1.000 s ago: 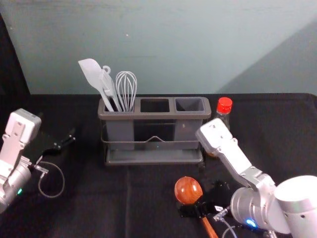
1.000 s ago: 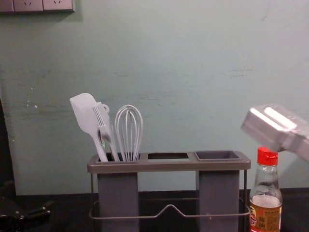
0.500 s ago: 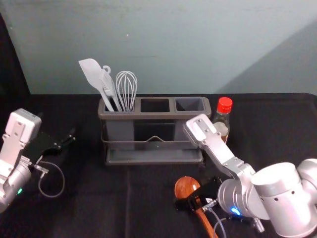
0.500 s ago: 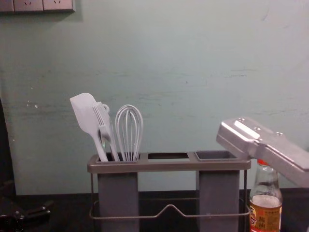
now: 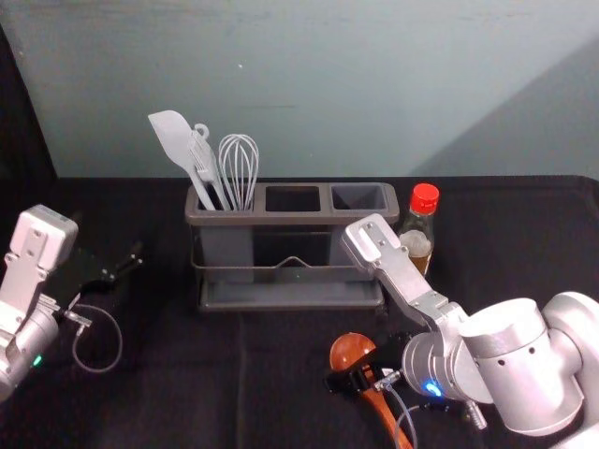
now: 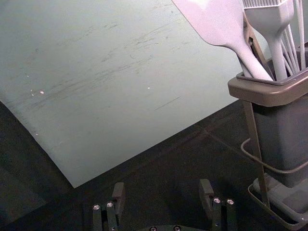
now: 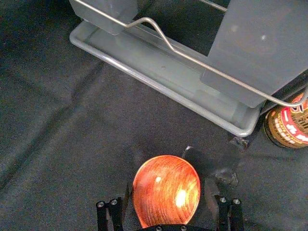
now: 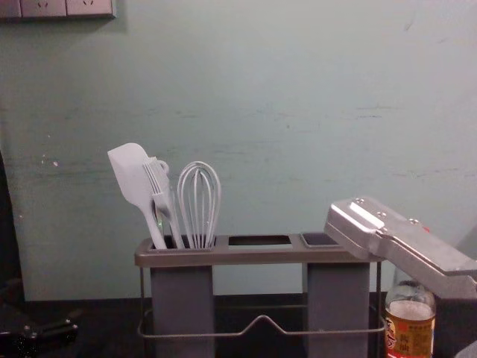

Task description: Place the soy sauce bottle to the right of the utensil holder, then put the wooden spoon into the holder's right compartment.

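The wooden spoon (image 5: 350,349) lies on the cloth in front of the utensil holder (image 5: 292,221), bowl toward it. My right gripper (image 5: 352,376) is low over the spoon just behind its bowl. In the right wrist view, the open right gripper (image 7: 167,201) has its fingers on either side of the spoon bowl (image 7: 166,187). The soy sauce bottle (image 5: 419,236) stands upright just right of the holder, partly behind the right arm in the chest view. My left gripper (image 5: 125,266) is parked at the left; in its wrist view the left gripper (image 6: 162,195) is open and empty.
A white spatula (image 5: 174,140), a brush and a whisk (image 5: 240,168) stand in the holder's left compartment. The holder's tray (image 7: 163,77) extends near the right gripper. A wall rises behind the black-covered table.
The right arm has shifted left, bringing its gripper across the spoon just behind the bowl. The spoon, the bottle and the left arm look unmoved.
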`<move>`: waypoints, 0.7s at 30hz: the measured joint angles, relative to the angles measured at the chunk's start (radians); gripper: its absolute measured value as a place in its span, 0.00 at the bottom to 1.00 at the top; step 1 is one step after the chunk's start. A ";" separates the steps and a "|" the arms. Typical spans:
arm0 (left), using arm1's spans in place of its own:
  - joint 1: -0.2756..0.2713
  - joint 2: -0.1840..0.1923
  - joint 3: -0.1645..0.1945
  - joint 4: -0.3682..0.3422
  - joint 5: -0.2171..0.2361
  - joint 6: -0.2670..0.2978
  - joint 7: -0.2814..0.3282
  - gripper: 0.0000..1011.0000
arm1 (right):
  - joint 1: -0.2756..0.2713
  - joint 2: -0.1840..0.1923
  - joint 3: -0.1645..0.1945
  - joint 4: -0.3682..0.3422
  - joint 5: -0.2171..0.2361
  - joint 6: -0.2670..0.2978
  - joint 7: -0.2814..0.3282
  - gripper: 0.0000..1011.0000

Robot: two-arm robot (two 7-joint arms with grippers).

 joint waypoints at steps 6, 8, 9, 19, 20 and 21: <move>0.000 0.000 0.000 0.000 0.000 0.000 0.000 1.00 | 0.001 -0.009 0.002 0.007 -0.012 0.001 0.010 0.99; 0.000 0.000 0.000 0.000 0.000 0.000 0.000 1.00 | 0.002 -0.013 0.002 0.011 -0.016 0.001 0.012 0.99; 0.000 0.000 0.000 0.000 0.000 0.000 0.000 1.00 | 0.002 -0.013 0.002 0.012 -0.019 0.001 0.013 0.99; 0.000 0.000 0.000 0.000 0.000 0.000 0.000 1.00 | 0.004 -0.023 0.003 0.021 -0.039 -0.001 0.027 0.99; 0.000 0.000 0.000 0.000 0.000 0.000 0.000 1.00 | 0.004 -0.024 0.003 0.021 -0.041 -0.001 0.028 0.99; 0.000 0.000 0.000 0.000 0.000 0.000 0.000 1.00 | 0.004 -0.026 0.004 0.022 -0.045 -0.001 0.029 0.99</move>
